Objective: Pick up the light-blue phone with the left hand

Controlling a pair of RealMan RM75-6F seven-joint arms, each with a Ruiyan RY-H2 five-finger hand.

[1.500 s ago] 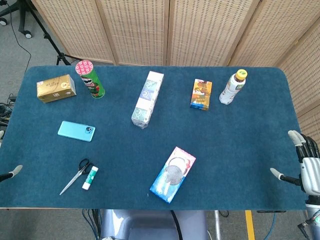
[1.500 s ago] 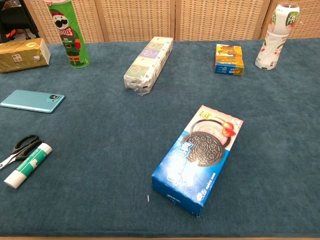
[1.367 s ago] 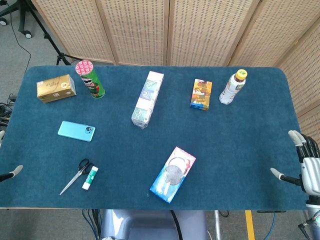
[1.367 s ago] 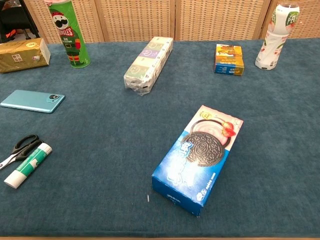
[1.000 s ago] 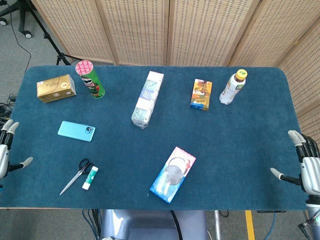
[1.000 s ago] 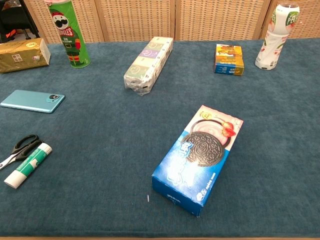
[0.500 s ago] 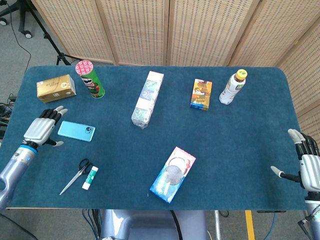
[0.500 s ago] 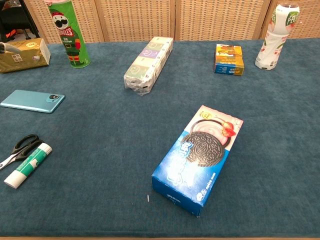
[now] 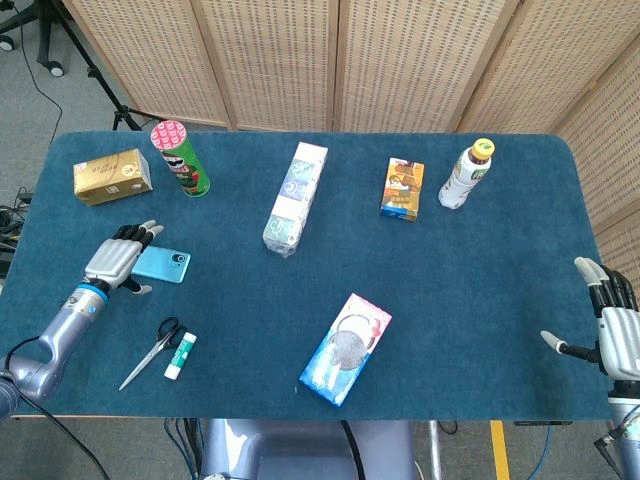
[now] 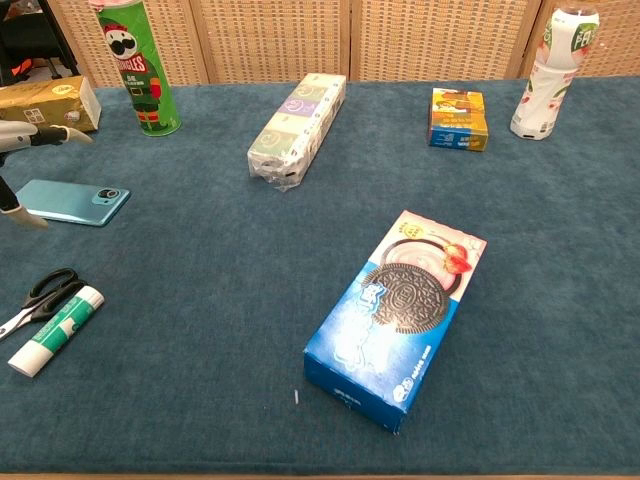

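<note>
The light-blue phone lies flat on the blue table, left of centre. My left hand hovers over the phone's left end with its fingers spread, holding nothing. In the chest view only its fingertips show at the left edge, above the phone. My right hand hangs open past the table's right edge, far from the phone.
Scissors and a glue stick lie just in front of the phone. Behind it stand a gold box and a green chips can. Further right are a long pack, a cookie box, a small box and a bottle.
My left hand has come in from the table's left edge and moved right, over the phone's left end. The right hand has stayed put.
</note>
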